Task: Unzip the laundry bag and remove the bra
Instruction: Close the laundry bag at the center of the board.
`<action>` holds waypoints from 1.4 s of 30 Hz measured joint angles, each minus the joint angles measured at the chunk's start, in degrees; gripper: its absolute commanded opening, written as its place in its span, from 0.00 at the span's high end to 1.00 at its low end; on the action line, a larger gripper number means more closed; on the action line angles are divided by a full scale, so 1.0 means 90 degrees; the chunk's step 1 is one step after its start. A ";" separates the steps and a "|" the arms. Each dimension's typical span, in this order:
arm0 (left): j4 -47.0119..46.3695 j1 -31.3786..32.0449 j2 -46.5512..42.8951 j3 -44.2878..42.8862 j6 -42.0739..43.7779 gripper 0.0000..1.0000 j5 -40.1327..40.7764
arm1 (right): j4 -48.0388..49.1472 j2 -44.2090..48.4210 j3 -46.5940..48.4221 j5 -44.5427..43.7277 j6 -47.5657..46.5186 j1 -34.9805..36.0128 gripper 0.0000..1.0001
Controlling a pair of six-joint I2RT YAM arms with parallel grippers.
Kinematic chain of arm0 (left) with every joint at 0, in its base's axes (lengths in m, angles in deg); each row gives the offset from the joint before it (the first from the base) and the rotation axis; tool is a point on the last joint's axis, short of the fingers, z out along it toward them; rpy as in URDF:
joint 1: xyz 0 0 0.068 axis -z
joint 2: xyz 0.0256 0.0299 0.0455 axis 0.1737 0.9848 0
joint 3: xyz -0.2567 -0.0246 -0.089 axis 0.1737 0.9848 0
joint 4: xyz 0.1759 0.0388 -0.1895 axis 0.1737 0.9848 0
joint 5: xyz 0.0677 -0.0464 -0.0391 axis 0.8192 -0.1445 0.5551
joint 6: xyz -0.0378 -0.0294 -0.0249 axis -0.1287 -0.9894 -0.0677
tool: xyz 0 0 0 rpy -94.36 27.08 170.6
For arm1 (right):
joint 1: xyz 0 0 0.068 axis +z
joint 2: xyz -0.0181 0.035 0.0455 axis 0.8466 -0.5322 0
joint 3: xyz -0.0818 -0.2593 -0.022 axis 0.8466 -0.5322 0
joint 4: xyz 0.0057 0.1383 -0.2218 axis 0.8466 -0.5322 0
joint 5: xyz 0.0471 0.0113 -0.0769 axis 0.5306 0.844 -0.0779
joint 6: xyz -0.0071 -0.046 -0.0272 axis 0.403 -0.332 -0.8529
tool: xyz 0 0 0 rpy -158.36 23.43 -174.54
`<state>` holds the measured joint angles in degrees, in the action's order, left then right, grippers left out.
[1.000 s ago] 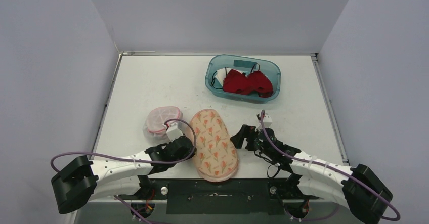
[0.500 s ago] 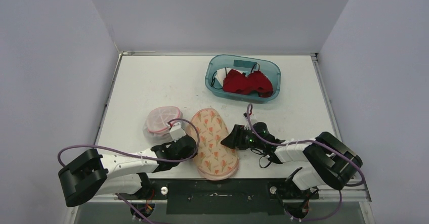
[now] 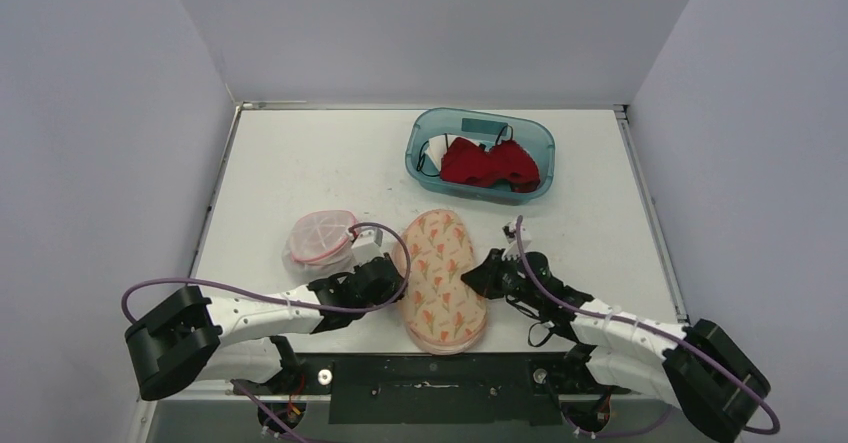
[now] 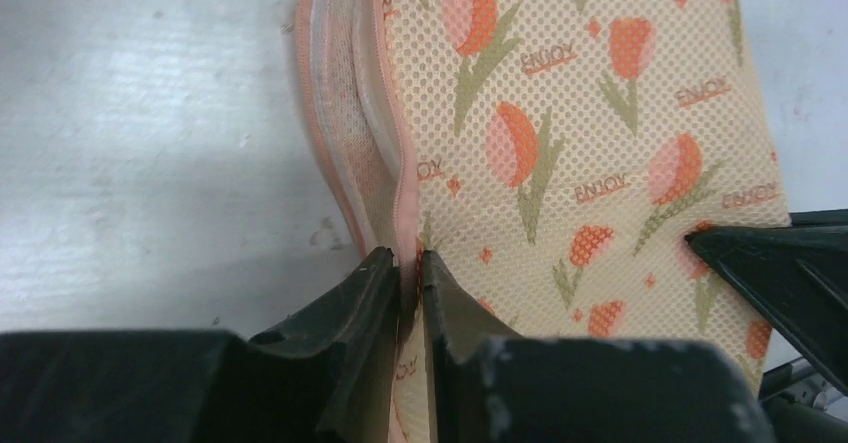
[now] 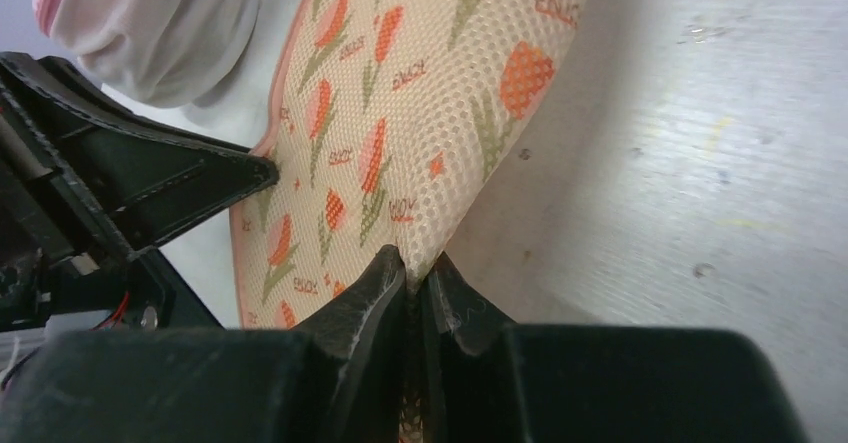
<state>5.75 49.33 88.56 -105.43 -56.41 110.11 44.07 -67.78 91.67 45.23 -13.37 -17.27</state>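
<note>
The laundry bag is a peach mesh pouch printed with orange tulips, lying flat near the table's front edge. My left gripper is shut on its left rim, and the left wrist view shows the pink zipper seam pinched between the fingers of that gripper. At the bag's right rim my right gripper is also shut, with a fold of mesh caught in that gripper. The zipper runs closed along the left rim. The bra is in the teal bin.
A small white and pink pouch lies just left of the bag, behind my left arm. A teal bin at the back right holds red garments. Grey walls enclose the table on three sides.
My right gripper has closed on the bag's right rim. The bag has shifted right and turned slightly, and my left gripper has moved right with it.
</note>
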 measured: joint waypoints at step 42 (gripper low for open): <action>0.0306 -0.0352 0.1528 -0.1775 0.1343 1.00 -0.1360 | -0.2907 0.2569 -0.0367 -0.1829 0.0100 0.0294 0.19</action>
<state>8.50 46.16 102.31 -121.41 -44.33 97.87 17.90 -44.65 88.37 28.77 -12.48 -14.62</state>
